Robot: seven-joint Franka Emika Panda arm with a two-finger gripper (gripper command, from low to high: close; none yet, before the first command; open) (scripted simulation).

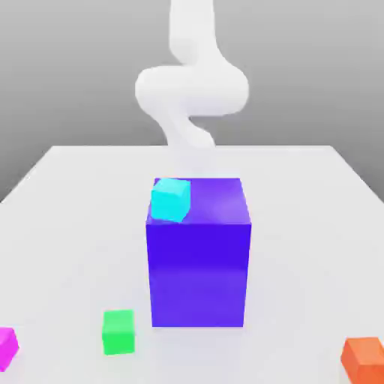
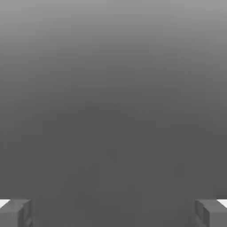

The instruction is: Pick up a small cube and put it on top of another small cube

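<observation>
- Locating the target first: the small cube (image 1: 6,346), magenta-pink, sat at the near corner of the counter (image 1: 67,225) on the exterior view's left, cut by the frame edge, resting flat.
- Pincer (image 2: 113,213) stood wide open and held nothing — in the hand view the two fingertips (image 2: 15,213) were well apart, with bare grey ground between them.
- Key relation: the white arm (image 1: 191,90) rose behind the big blue-violet block (image 1: 199,255), on the far side of it, while the pink cube lay on the near side and well off toward the exterior view's left. Judged that the reach would have to clear or skirt that tall block.
- Long axis: none to speak of — a cube, so either pair of faces should serve; its sides looked roughly square to the counter edge, though too little of it was seen to be sure.
- Other cubes: a cyan cube (image 1: 171,199) perched on the block's top, near its corner on the exterior view's left; a green cube (image 1: 118,331) on the counter near the pink one, apart from it; an orange cube (image 1: 364,358) at the near corner on the exterior view's right.
- Surface: plain, pale, level counter. Room around the pink cube looked free on the green-cube side; its far side lay out of frame.
</observation>
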